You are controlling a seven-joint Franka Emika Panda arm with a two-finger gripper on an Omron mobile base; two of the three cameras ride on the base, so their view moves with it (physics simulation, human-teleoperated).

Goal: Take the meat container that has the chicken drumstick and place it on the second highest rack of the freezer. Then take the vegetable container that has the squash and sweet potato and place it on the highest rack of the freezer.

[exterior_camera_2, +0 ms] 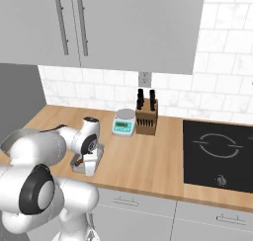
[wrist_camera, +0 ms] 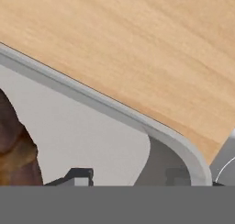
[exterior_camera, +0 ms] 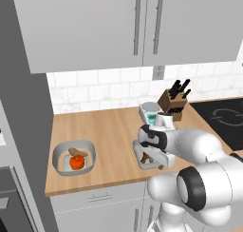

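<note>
1. Nearest, the two-finger gripper (wrist_camera: pixel 126 176) of the white arm sits low over the shallow grey meat container (wrist_camera: pixel 110 140) at the front part of the wooden counter (exterior_camera: pixel 114 131). One dark finger tip (wrist_camera: pixel 79 176) rises inside the container's wall and the other outside its rounded rim, so the wall stands between them.
2. Whether the jaws are already pinching that wall I cannot tell; they stand partly closed around it.
3. Inside the container, the reddish-brown chicken drumstick (wrist_camera: pixel 16 149) lies just beside the inner finger, toward the left in the hand view.
4. By my judgement the container is a stiff, light, smooth tray, so a grip on the thin rim wall is the sensible hold. The smooth wall may slip, and a one-sided hold may let it tilt and roll the drumstick.
5. Farther left on the counter, well apart from the gripper, the second grey container (exterior_camera: pixel 90 152) holds the round orange-red squash (exterior_camera: pixel 77 162) and the tan sweet potato (exterior_camera: pixel 77 153), which rests touching it.
6. Farther back near the tiled wall stand a small kitchen scale (exterior_camera_2: pixel 124 122) and a wooden knife block (exterior_camera_2: pixel 147 117), with the black cooktop (exterior_camera_2: pixel 220 153) to the right.
</note>
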